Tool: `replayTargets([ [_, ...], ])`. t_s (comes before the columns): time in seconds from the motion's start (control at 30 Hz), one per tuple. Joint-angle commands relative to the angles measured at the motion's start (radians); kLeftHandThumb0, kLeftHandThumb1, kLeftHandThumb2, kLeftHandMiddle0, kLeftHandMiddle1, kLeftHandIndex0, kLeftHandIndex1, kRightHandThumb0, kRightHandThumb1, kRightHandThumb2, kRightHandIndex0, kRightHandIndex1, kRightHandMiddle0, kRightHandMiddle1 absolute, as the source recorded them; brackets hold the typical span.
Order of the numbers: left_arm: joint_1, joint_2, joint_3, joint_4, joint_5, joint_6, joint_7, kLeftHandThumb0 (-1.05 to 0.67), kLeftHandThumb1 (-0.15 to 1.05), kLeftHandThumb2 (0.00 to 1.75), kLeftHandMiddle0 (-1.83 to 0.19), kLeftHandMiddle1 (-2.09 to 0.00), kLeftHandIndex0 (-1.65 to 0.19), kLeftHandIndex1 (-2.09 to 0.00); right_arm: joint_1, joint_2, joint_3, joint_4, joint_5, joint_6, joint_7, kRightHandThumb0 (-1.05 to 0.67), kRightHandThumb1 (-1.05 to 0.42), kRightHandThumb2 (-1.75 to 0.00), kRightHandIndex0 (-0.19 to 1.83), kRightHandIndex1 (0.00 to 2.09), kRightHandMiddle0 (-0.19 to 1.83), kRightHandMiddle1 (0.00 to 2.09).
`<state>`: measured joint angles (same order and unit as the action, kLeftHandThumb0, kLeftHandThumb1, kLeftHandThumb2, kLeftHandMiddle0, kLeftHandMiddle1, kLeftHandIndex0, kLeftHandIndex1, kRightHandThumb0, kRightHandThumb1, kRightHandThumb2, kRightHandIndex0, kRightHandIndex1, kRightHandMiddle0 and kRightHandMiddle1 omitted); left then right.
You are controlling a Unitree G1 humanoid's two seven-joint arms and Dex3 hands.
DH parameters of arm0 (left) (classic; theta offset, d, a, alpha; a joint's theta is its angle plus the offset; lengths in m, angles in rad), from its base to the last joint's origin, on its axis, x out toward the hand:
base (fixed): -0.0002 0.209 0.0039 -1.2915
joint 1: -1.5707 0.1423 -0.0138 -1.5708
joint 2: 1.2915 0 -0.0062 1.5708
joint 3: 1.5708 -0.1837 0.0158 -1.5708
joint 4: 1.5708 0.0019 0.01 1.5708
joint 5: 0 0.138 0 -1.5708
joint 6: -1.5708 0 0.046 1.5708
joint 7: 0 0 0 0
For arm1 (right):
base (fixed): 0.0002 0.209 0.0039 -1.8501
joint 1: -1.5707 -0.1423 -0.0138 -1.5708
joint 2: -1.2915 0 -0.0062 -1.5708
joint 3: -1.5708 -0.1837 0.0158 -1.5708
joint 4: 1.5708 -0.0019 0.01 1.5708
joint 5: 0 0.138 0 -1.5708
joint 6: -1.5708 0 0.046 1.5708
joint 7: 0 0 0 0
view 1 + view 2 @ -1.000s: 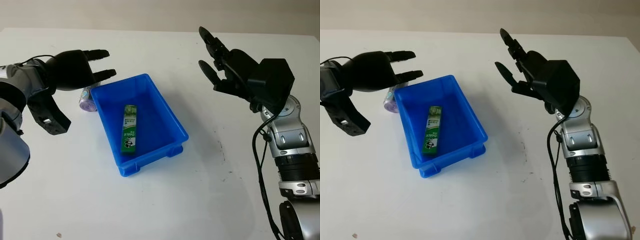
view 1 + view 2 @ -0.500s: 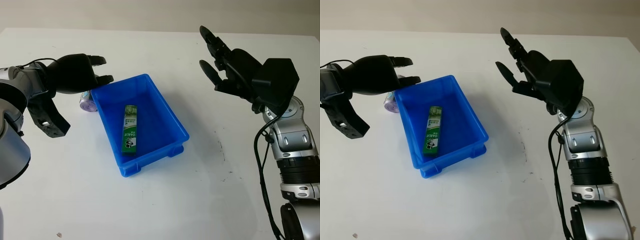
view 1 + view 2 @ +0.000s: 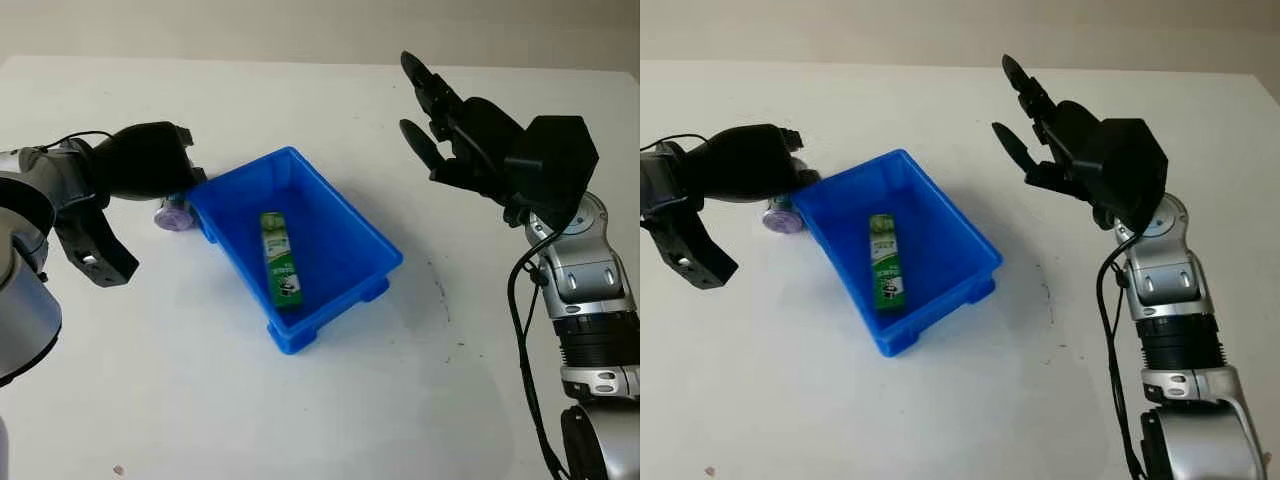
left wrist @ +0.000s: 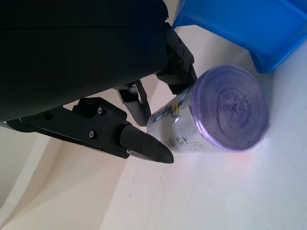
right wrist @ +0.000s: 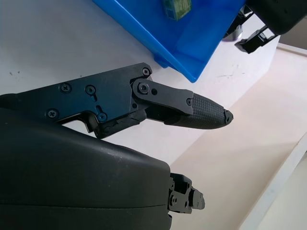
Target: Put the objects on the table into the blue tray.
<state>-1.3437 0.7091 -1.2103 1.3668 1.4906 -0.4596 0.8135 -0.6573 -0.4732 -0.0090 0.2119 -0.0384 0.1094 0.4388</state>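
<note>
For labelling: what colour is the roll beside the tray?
Purple roll, clearest in the left wrist view.

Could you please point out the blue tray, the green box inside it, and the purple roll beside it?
blue tray (image 3: 352, 222), left eye view, on its right-hand wall.
green box (image 3: 281, 259), left eye view, on the middle of its top face.
purple roll (image 4: 232, 108), left wrist view, on its round purple end.

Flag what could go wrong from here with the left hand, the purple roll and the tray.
1. The left hand is down at the purple roll right beside the blue tray; closing there could nudge the tray's corner.
2. The roll lies on its side against the tray wall, so the fingers may push it into rolling rather than grip it.
3. A bumped tray could slide the green box inside. The right hand is open, held above the table.
</note>
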Motion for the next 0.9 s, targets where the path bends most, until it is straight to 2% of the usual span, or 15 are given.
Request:
replayTargets([
  [0.0, 0.037, 0.002, -0.018, 0.004, 0.006, -0.007, 0.003, -0.19, 0.94, 0.06, -0.24, -1.33, -0.2, -1.28, -0.015, -0.003, -0.008, -0.002, 0.001, 0.001, -0.008, -0.68, -1.05, -0.64, -0.19, 0.01, -0.19, 0.04],
  [0.13, 0.044, -0.003, -0.039, 0.003, 0.024, 0.017, -0.013, -0.22, 0.95, 0.06, -0.12, -1.68, -0.16, -1.36, -0.017, -0.004, -0.007, 0.0, -0.001, -0.011, -0.013, -0.68, -1.05, -0.64, -0.18, 0.02, -0.18, 0.04],
  [0.2, 0.047, -0.007, -0.042, 0.003, 0.026, 0.025, -0.031, -0.24, 0.95, 0.05, -0.01, -1.96, -0.13, -1.47, -0.017, -0.004, -0.008, -0.003, 0.003, -0.009, -0.011, -0.68, -1.05, -0.64, -0.19, 0.02, -0.18, 0.04],
  [0.27, 0.051, -0.011, -0.048, 0.002, 0.031, 0.042, -0.04, -0.26, 0.95, 0.05, -0.03, -2.06, -0.13, -1.54, -0.016, -0.007, -0.01, -0.003, 0.006, -0.016, -0.007, -0.68, -1.05, -0.64, -0.19, 0.02, -0.19, 0.04],
  [0.33, 0.052, -0.012, -0.053, 0.002, 0.036, 0.054, -0.044, -0.26, 0.96, 0.06, -0.1, -2.09, -0.12, -1.64, -0.016, -0.007, -0.011, 0.003, 0.008, -0.025, -0.005, -0.68, -1.05, -0.64, -0.19, 0.02, -0.19, 0.04],
  [0.43, 0.048, -0.012, -0.051, 0.002, 0.031, 0.054, -0.053, -0.39, 1.03, 0.1, -0.17, -2.09, -0.11, -1.8, -0.016, -0.006, -0.01, 0.0, 0.009, -0.017, -0.005, -0.68, -1.05, -0.65, -0.19, 0.01, -0.19, 0.03],
  [0.53, 0.047, -0.015, -0.022, 0.007, -0.006, 0.05, -0.121, -0.47, 1.05, 0.27, -0.26, -2.09, -0.15, -1.72, -0.014, -0.004, -0.01, -0.002, 0.009, -0.015, -0.008, -0.68, -1.05, -0.65, -0.19, 0.01, -0.19, 0.03],
  [0.6, 0.044, -0.018, -0.016, 0.008, -0.019, 0.054, -0.168, -0.47, 1.05, 0.3, -0.31, -2.09, -0.19, -1.56, -0.014, -0.004, -0.009, -0.003, 0.009, -0.015, -0.009, -0.68, -1.05, -0.65, -0.19, 0.01, -0.19, 0.03],
  [0.67, 0.041, -0.02, -0.014, 0.008, -0.025, 0.073, -0.214, -0.48, 1.05, 0.35, -0.39, -2.09, -0.14, -1.72, -0.012, -0.005, -0.01, 0.001, 0.009, -0.02, -0.009, -0.69, -1.05, -0.64, -0.19, 0.01, -0.18, 0.03],
  [0.77, 0.048, -0.021, 0.004, 0.007, -0.042, 0.122, -0.254, -0.54, 1.05, 0.37, -0.68, -2.09, -0.14, -1.98, -0.011, -0.006, -0.01, 0.001, 0.011, -0.02, -0.007, -0.7, -1.05, -0.64, -0.19, 0.02, -0.18, 0.04],
  [0.87, 0.058, -0.016, 0.03, 0.004, -0.072, 0.158, -0.25, -0.54, 1.05, 0.35, -0.86, -2.09, -0.25, -2.08, -0.009, -0.004, -0.011, -0.001, 0.014, -0.018, -0.007, -0.71, -1.05, -0.63, -0.19, 0.02, -0.18, 0.04],
])
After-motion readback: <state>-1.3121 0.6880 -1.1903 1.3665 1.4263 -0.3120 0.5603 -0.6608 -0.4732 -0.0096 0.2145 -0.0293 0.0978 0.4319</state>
